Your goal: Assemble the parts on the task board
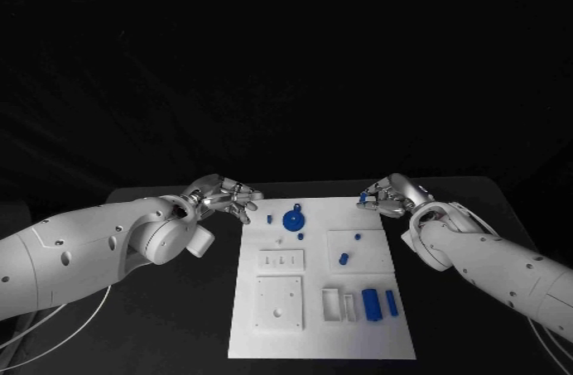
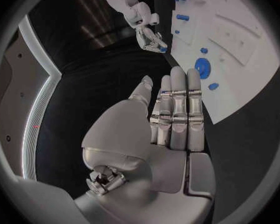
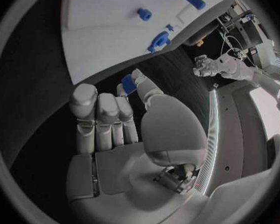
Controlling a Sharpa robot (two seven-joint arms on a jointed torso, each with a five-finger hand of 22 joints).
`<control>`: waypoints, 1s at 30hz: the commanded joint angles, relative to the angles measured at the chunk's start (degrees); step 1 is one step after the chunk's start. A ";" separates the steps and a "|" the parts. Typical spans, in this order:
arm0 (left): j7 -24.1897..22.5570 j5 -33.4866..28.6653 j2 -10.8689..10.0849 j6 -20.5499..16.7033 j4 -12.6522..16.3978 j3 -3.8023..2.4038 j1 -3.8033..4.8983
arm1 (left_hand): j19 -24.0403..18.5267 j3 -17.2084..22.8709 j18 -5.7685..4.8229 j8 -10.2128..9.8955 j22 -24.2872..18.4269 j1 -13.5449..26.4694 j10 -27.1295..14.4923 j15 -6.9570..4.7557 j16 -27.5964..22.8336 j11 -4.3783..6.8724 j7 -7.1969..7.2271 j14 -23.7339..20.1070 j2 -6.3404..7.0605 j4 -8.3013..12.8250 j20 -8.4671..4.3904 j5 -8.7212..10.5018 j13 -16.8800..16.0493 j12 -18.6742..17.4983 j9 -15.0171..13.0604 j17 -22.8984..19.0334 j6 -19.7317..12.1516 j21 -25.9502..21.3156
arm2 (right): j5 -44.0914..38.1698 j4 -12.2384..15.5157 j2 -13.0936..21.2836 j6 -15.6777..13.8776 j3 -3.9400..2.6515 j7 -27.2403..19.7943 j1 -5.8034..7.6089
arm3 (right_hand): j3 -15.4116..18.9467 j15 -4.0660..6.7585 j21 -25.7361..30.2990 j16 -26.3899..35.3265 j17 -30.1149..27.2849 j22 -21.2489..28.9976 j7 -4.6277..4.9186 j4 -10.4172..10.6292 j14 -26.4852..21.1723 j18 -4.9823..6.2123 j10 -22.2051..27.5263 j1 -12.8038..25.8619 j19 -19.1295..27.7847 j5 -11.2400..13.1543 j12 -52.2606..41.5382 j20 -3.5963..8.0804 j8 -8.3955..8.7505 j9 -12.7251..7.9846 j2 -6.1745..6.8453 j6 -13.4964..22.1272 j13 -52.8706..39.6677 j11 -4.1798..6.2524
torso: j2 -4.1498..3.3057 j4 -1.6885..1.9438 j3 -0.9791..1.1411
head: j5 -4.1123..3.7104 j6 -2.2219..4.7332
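Observation:
The white task board (image 1: 322,334) lies in the middle of the black table. A round blue disc part (image 1: 294,220) sits near its far edge, with small blue pegs (image 1: 343,259) scattered around the middle. My right hand (image 1: 387,198) hovers off the board's far right corner and pinches a small blue part (image 3: 129,83) between thumb and finger; the same part (image 1: 362,196) shows at its fingertips. My left hand (image 1: 222,199) floats by the far left corner, fingers (image 2: 177,104) stretched out with nothing in them.
Two blue blocks (image 1: 380,303) lie beside a white tray slot at the board's near right. Recessed white plates (image 1: 280,302) take up its near left. The table's far edge (image 1: 299,186) runs just behind both hands.

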State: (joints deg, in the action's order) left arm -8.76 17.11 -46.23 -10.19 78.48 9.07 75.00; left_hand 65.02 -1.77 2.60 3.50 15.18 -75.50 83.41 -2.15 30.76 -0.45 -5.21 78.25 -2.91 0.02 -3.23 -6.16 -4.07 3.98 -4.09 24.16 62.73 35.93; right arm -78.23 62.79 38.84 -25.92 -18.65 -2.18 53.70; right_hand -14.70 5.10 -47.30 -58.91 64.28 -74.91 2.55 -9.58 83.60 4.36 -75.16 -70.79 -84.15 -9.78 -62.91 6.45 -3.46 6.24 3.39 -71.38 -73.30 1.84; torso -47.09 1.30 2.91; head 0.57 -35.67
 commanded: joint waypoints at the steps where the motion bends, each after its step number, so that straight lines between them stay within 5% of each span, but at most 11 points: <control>1: 4.23 2.17 0.72 0.65 -0.27 -0.11 0.93 | -0.37 -0.35 -0.91 0.15 2.68 0.86 3.00 -0.95 5.45 0.92 0.56 -0.45 -0.04 -0.21 -1.05 -0.41 -1.10 1.66 -0.14 3.96 1.32 3.84 | -1.56 2.35 0.40 2.75 -0.01 3.18 0.51 | -0.22 0.46 -0.26 -0.08 0.11 -6.10 -0.14 0.03 0.00 -1.10 -0.21 -0.03 -2.93 -0.42 -0.06 0.36 -0.17 0.13 -0.45 -0.33 -0.06 0.10 | 0.98 -0.62 -0.35 | 0.18 0.07; 3: 6.58 3.70 1.43 1.82 -0.73 -0.12 1.81 | -1.63 -0.82 -0.90 -0.03 6.56 1.96 3.15 -1.76 11.43 1.61 0.94 -1.24 -0.27 -0.20 -1.94 -1.05 -4.19 6.90 -0.17 7.83 2.10 9.04 | -2.02 4.23 0.58 4.25 0.00 4.20 0.89 | -0.29 0.45 -0.29 -0.08 0.11 -6.10 -0.12 0.00 0.00 -1.11 -0.19 -0.02 -2.93 -0.52 -0.03 0.34 -0.17 0.15 -0.49 -0.32 -0.07 0.10 | 1.44 -0.81 -0.50 | 0.40 0.07; 5: 8.94 5.51 2.12 3.73 -1.17 -0.12 2.53 | -2.35 -0.71 -0.85 0.07 8.31 2.06 3.22 -2.06 13.68 2.03 1.36 -1.43 -0.41 0.18 -2.18 -2.66 -5.56 8.44 -0.32 9.03 2.72 11.02 | -2.40 5.67 0.53 5.64 0.01 4.87 1.10 | -0.38 0.45 -0.26 -0.05 0.10 -6.09 -0.08 -0.08 -0.02 -1.12 -0.13 0.06 -2.90 -0.69 0.05 0.34 -0.18 0.17 -0.50 -0.22 -0.09 0.07 | 1.69 -0.91 -0.61 | 0.64 0.12; 8: 12.03 8.28 3.26 7.21 -1.92 -0.12 3.48 | -2.62 0.77 -0.69 0.19 10.01 1.80 3.31 -2.58 15.48 2.54 1.79 -0.95 -0.35 1.39 -2.63 -15.12 -6.70 9.95 -0.74 9.96 3.54 12.90 | -3.54 7.52 0.27 7.18 0.19 5.43 1.25 | -0.53 0.44 -0.41 -0.05 0.12 -6.13 -0.04 -0.20 -0.02 -1.16 -0.13 0.26 -2.90 -1.88 0.01 0.34 -0.18 0.29 -0.65 -0.12 -0.24 0.08 | 2.16 -1.02 -0.80 | 1.01 -0.06; 11: 14.97 10.56 4.61 10.00 -2.83 -0.11 4.41 | -3.33 2.07 -0.57 0.12 12.35 3.89 3.34 -2.90 17.24 2.91 2.08 -0.87 -0.02 1.61 -2.93 -14.98 -8.49 12.09 -2.15 11.03 4.01 14.81 | -4.66 9.37 -0.31 8.50 0.84 5.89 1.37 | -0.52 0.43 -0.36 -0.04 0.12 -6.12 -0.04 -0.19 -0.01 -1.16 -0.07 0.39 -2.88 -1.92 0.10 0.33 -0.17 0.31 -0.65 -0.05 -0.21 0.05 | 2.60 -1.12 -0.85 | 1.63 -0.26; 14: 16.95 11.68 5.80 10.83 -3.68 -0.10 4.96 | -3.39 0.81 -0.58 0.22 12.92 6.62 3.39 -2.96 17.70 2.95 2.34 -0.71 0.55 -0.04 -2.95 -9.97 -9.18 12.79 -3.00 11.29 4.62 15.08 | -5.30 10.57 -1.01 9.26 1.48 6.56 1.51 | -0.59 0.41 -0.30 -0.01 0.11 -6.10 -0.03 -0.26 -0.02 -1.16 -0.06 0.50 -2.86 -1.97 0.16 0.32 -0.17 0.39 -0.68 0.04 -0.24 0.05 | 3.06 -1.11 -0.81 | 1.97 -0.43; 18: 19.22 12.45 7.73 9.83 -5.12 -0.09 5.37 | -3.20 -0.64 -0.53 0.16 14.26 9.90 3.38 -3.16 19.26 3.05 2.36 -0.34 1.81 -2.20 -3.13 -8.46 -11.06 15.21 -4.82 12.22 4.08 15.82 | -6.49 12.11 -2.01 9.71 2.59 8.39 1.82 | -0.82 0.42 -0.18 0.08 0.05 -6.07 0.03 -0.63 -0.03 -1.13 -0.01 0.36 -2.83 -2.54 0.24 0.32 -0.19 0.53 -0.82 0.07 -0.29 0.04 | 3.41 -1.03 -0.86 | 1.86 -0.46; 22: 20.96 12.92 9.55 9.20 -6.60 -0.05 5.52 | -3.69 0.38 -0.45 0.14 16.80 11.80 3.34 -3.17 19.82 3.05 2.69 -0.75 3.05 -4.37 -3.12 -8.04 -12.40 14.91 -11.83 12.51 4.17 15.57 | -7.15 12.99 -2.93 10.21 3.77 9.80 2.25 | -1.06 0.37 -0.10 0.16 0.00 -6.05 0.05 -1.04 0.00 -1.13 -0.02 0.71 -2.83 -2.69 0.32 0.28 -0.16 0.72 -0.88 0.14 -0.37 0.04 | 3.64 -1.04 -0.92 | 1.85 -0.78; 26: 21.94 13.22 10.88 9.23 -7.46 -0.03 5.57 | -3.53 0.89 -0.47 0.11 18.25 11.96 3.34 -3.13 19.81 2.95 2.70 -0.84 3.33 -4.84 -3.07 -7.96 -12.83 14.71 -14.49 12.36 3.62 14.64 | -7.55 13.58 -3.56 10.63 4.49 10.89 2.51 | -1.06 0.37 -0.10 0.16 0.00 -6.05 0.05 -1.04 0.00 -1.13 -0.02 0.71 -2.83 -2.69 0.32 0.28 -0.16 0.72 -0.88 0.14 -0.37 0.04 | 3.75 -1.08 -0.88 | 2.10 -0.95; 30: 22.79 13.81 11.74 9.99 -7.87 -0.02 5.58 | -3.56 0.95 -0.45 0.12 18.49 11.89 3.36 -3.06 19.75 2.88 2.56 -0.93 3.33 -4.81 -3.01 -7.93 -12.79 14.42 -14.32 12.30 3.15 14.41 | -7.99 13.94 -4.05 10.93 4.85 12.00 2.64 | -1.08 0.37 0.00 0.18 0.00 -6.03 0.08 -1.14 -0.01 -1.11 0.07 0.77 -2.83 -2.98 0.42 0.27 -0.17 0.75 -0.96 0.26 -0.37 0.04 | 3.62 -1.16 -0.86 | 2.18 -0.98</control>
State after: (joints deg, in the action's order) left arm 11.84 29.45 -34.73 -1.70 70.66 9.07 80.51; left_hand 61.62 -0.86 2.61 3.49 34.50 -63.95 84.04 -5.25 50.33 2.27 -2.76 77.70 0.34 -4.59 -6.35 -14.31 -16.99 18.51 -18.17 36.42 66.30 49.98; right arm -84.56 76.54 34.90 -16.74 -13.84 7.50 56.34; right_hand -15.63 5.08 -47.46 -58.91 64.32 -74.90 2.63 -10.43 83.59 4.36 -75.15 -69.97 -84.14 -12.65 -62.68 6.44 -3.47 6.31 3.00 -71.25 -73.65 1.83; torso -43.47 0.22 2.02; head 2.70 -36.60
